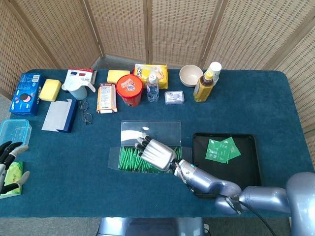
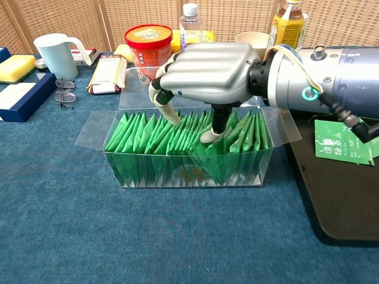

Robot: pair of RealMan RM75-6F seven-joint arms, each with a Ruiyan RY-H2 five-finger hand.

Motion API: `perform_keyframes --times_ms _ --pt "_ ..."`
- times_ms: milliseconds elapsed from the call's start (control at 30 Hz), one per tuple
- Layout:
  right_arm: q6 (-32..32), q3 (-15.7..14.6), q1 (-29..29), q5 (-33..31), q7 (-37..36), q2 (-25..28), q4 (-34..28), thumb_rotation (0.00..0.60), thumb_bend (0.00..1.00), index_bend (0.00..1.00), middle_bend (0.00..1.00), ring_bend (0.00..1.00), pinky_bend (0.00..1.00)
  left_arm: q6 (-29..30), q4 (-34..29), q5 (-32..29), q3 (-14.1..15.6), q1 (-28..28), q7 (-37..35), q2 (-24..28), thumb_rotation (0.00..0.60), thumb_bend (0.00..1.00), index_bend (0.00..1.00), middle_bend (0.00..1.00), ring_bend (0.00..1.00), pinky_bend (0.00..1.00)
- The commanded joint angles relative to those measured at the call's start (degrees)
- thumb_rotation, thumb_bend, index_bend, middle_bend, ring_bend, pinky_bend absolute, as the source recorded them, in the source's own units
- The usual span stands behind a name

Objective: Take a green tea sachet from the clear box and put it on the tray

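Note:
The clear box [image 2: 118, 171] stands open at the table's front middle, packed with several upright green tea sachets [image 2: 148, 139]. My right hand [image 2: 204, 74] hovers palm down over the box [image 1: 114, 158]. Its curled fingertips [image 2: 167, 113] dip among the sachet tops. The thumb touches sachets just right of the box's middle, and some there lean askew. No sachet is lifted clear. The black tray [image 2: 343, 207] lies to the right with sachets [image 2: 343, 147] on it. My left hand [image 1: 9, 164] hovers at the table's left edge, fingers apart, holding nothing.
Along the back stand a red tub [image 1: 129, 89], water bottle [image 1: 152, 87], tea bottle [image 1: 205, 83], bowl [image 1: 191, 74], white mug [image 1: 76, 88] and snack packs. Glasses [image 1: 86, 112] and a blue-white book [image 1: 59, 115] lie left. A green packet [image 1: 15, 178] lies by my left hand.

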State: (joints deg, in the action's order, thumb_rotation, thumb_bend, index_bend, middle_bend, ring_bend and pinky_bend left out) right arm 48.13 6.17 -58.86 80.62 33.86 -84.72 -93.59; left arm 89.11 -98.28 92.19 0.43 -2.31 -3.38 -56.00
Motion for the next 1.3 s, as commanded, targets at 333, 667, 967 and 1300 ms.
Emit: perform_keyframes --times_ms 333,667,967,1300 --pt "0.3 0.6 -0.1 -0.4 0.1 -1.0 0.0 0.600 0.26 0.54 0.28 0.19 0.20 0.1 0.6 -0.1 0.0 0.1 -0.4 -0.2 0.600 0.27 0.19 0.17 0.09 0.25" --pt "0.3 0.6 0.0 -0.7 0.9 -1.1 0.2 0.600 0.28 0.58 0.29 0.21 0.22 -0.2 0.9 -0.1 -0.1 -0.1 -0.6 -0.5 0.600 0.27 0.19 0.17 0.09 0.25" --pt "-0.2 0.8 -0.3 -0.7 1.0 -1.0 0.8 0.600 0.30 0.61 0.30 0.22 0.24 -0.2 1.0 -0.1 -0.1 -0.2 -0.7 -0.4 0.600 0.27 0.19 0.17 0.09 0.25" --pt "-1.4 1.0 -0.9 -1.2 1.0 0.9 -0.2 0.600 0.30 0.59 0.30 0.22 0.24 -0.4 0.8 -0.1 -0.2 -0.3 -0.5 -0.3 0.600 0.27 0.19 0.17 0.08 0.25"
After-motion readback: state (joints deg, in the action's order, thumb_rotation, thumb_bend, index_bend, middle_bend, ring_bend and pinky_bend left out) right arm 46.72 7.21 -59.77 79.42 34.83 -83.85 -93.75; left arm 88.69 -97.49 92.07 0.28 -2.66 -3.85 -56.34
